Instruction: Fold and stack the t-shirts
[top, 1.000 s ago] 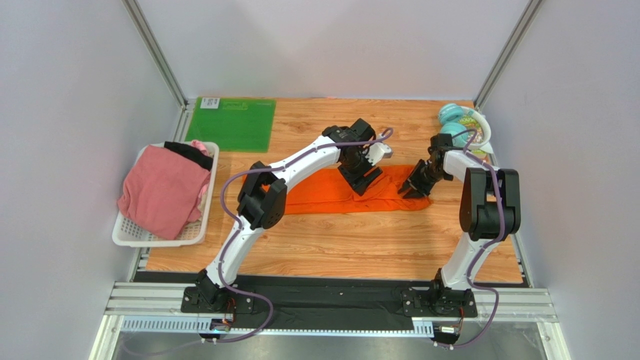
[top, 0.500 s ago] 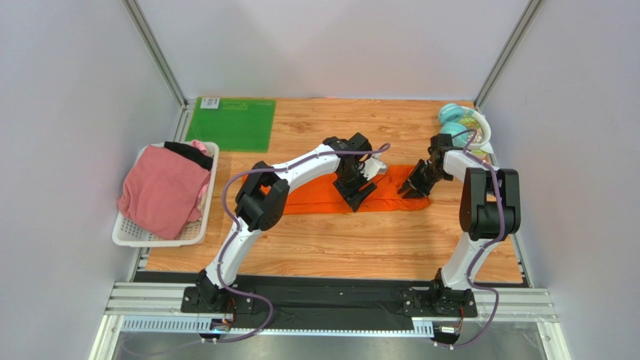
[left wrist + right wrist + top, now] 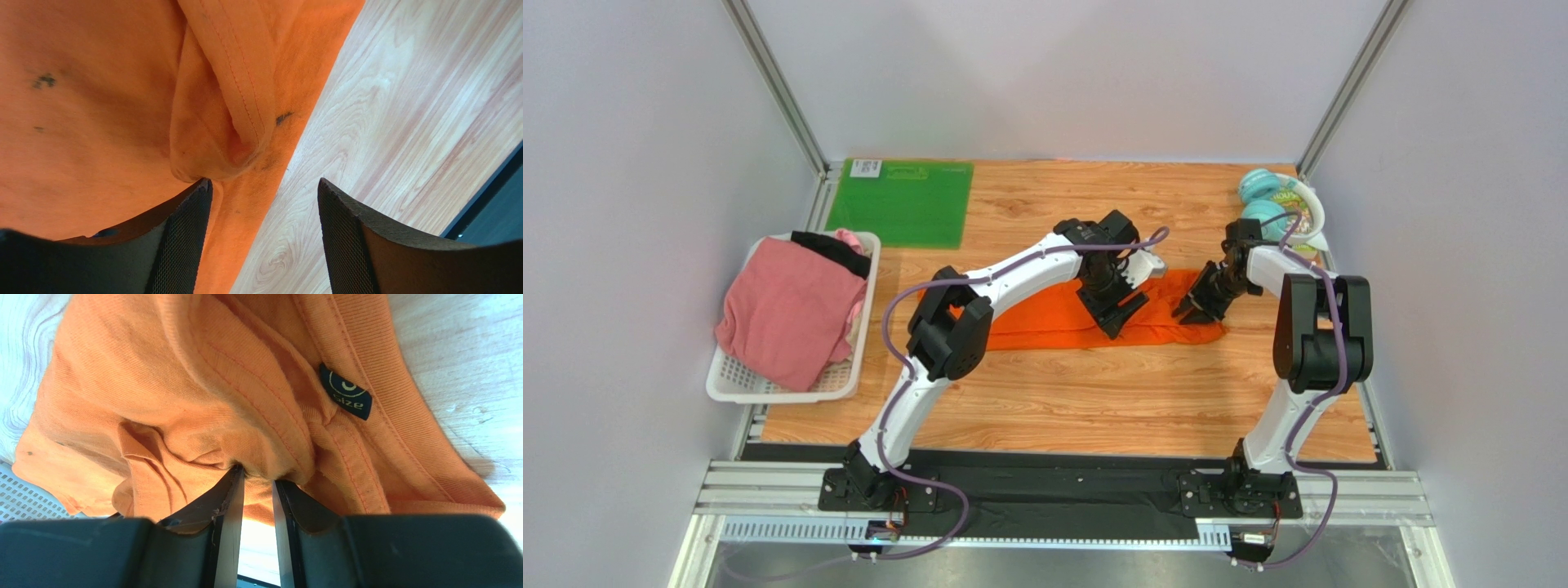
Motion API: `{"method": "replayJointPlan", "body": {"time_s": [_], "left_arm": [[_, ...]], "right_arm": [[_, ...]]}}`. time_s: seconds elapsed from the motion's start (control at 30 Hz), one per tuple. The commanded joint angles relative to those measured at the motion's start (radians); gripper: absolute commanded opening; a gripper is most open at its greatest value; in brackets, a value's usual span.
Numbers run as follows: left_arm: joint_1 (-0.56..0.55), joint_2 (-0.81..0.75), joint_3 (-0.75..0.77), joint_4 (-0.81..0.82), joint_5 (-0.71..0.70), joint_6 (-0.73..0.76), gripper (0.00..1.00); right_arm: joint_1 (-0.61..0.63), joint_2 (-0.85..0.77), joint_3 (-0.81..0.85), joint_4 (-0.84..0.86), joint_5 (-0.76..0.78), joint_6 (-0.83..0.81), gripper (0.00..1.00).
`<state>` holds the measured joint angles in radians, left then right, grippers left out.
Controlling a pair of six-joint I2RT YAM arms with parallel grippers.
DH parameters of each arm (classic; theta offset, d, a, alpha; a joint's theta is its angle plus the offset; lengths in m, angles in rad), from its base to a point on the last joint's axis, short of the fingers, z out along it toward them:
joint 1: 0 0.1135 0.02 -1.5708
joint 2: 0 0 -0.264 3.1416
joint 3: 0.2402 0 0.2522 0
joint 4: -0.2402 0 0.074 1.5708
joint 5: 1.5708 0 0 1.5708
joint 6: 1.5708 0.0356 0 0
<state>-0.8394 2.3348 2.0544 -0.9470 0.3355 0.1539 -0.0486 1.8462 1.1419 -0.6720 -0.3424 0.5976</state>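
Top external, basket (image 3: 756,382): pink shirt (image 3: 787,312) and black shirt (image 3: 830,251) inside.
Left gripper (image 3: 264,184): spread wide, empty, at edge of orange shirt (image 3: 92,92).
Right gripper (image 3: 258,478): pinching an orange shirt fold.

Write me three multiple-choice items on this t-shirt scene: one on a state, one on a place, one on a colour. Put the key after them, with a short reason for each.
1. The right hand is:
A. wide open
B. shut on the orange t-shirt
C. out of view

2. The pink t-shirt lies:
A. in the white basket
B. under the orange t-shirt
C. in the right hand

3. The flat mat at the far left is:
A. red
B. blue
C. green

Key:
1 B: the right wrist view shows it pinching a fold beside the collar label.
2 A: it is heaped in the basket at the left edge, apart from both arms.
3 C: the top view shows it plainly green.
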Motion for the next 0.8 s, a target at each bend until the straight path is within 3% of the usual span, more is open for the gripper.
{"method": "replayJointPlan", "body": {"time_s": [0.0,0.33,0.53,0.77], "left_arm": [[-0.007,-0.071,0.056,-0.006,0.063,-0.027,0.7],[-0.017,-0.029,0.036,-0.07,0.184,-0.033,0.71],[-0.018,-0.002,0.041,-0.047,0.137,-0.03,0.71],[0.006,0.05,0.15,-0.047,0.091,-0.048,0.71]], "right_arm": [[0.003,0.028,-0.016,0.022,0.005,-0.01,0.29],[0.004,0.031,-0.014,0.023,-0.001,-0.01,0.28],[0.004,0.033,-0.019,0.028,-0.004,-0.009,0.28],[0.004,0.028,-0.027,0.032,-0.006,-0.007,0.28]]}}
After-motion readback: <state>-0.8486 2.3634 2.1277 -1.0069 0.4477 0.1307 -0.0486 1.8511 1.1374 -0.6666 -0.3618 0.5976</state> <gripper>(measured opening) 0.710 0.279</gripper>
